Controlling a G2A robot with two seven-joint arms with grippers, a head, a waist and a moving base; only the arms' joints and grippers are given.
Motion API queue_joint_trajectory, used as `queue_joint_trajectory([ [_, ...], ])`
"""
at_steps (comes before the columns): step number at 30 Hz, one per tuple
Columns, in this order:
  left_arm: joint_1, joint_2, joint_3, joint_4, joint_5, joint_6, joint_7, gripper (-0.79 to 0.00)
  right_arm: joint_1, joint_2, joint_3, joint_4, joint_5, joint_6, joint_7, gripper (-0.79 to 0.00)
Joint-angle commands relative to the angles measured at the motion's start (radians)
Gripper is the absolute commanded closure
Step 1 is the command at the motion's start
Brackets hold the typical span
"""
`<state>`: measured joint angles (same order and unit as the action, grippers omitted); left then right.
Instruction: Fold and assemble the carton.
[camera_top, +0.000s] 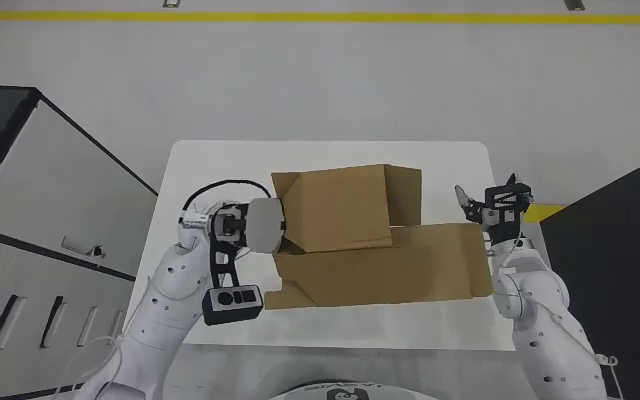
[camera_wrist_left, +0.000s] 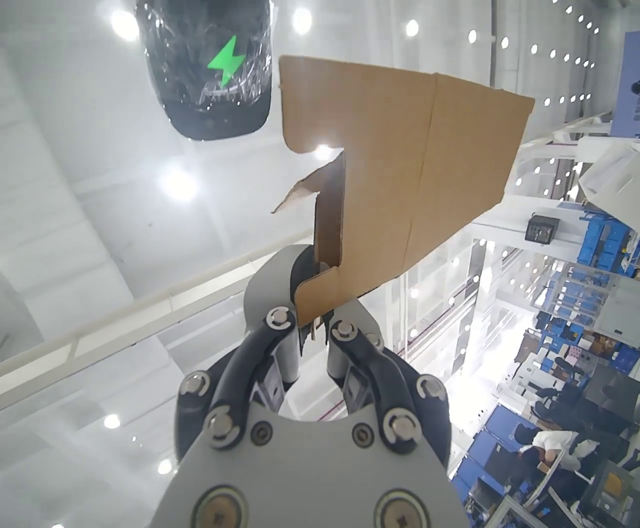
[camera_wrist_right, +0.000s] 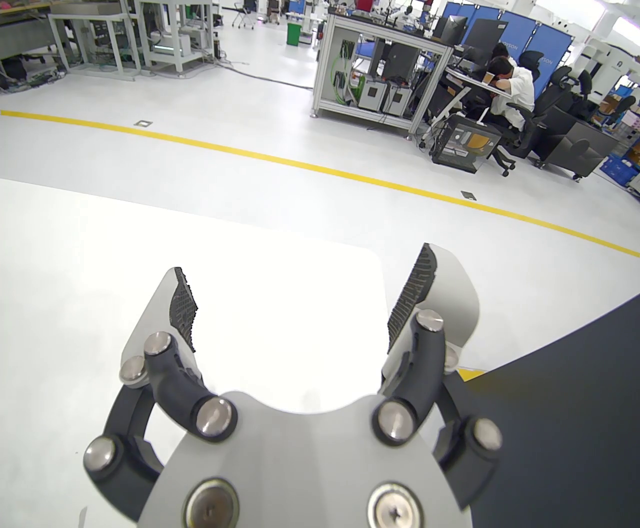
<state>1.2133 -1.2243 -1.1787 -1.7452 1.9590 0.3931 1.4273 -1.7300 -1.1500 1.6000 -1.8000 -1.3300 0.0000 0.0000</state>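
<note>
Left hand (camera_wrist_left: 317, 305) pinches an edge of the carton (camera_top: 350, 210); right hand (camera_wrist_right: 302, 285) gapes near its opposite end.

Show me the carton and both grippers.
carton (camera_top: 345, 205), top view, on its raised brown panel.
left gripper (camera_wrist_left: 320, 310), left wrist view, between the fingers gripping the carton.
right gripper (camera_wrist_right: 300, 265), right wrist view, between its open fingers.

A white table (camera_top: 215, 170) with rounded corners carries a brown carton (camera_top: 400, 265). Its long panel stretches from seven o'clock to four o'clock. Another part rises near the centre.
</note>
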Motion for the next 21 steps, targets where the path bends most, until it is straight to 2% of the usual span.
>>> queue_joint_trajectory([
  [1,-0.021,-0.003,0.003,0.005,0.040,-0.015,0.015,0.000,0.000,0.000,0.000,0.000,0.000,0.000,0.000,-0.785],
  [7,-0.060,-0.010,0.018,0.042,0.123,-0.047,0.047,0.000,0.000,0.000,0.000,0.000,0.000,0.000,0.000,-0.785],
  [17,-0.058,-0.010,0.018,0.041,0.123,-0.047,0.040,0.000,0.000,0.000,0.000,0.000,0.000,0.000,0.000,-0.785],
  [21,-0.068,-0.008,0.003,0.051,0.163,-0.022,0.021,0.000,0.000,0.000,0.000,0.000,0.000,0.000,0.000,-0.785],
])
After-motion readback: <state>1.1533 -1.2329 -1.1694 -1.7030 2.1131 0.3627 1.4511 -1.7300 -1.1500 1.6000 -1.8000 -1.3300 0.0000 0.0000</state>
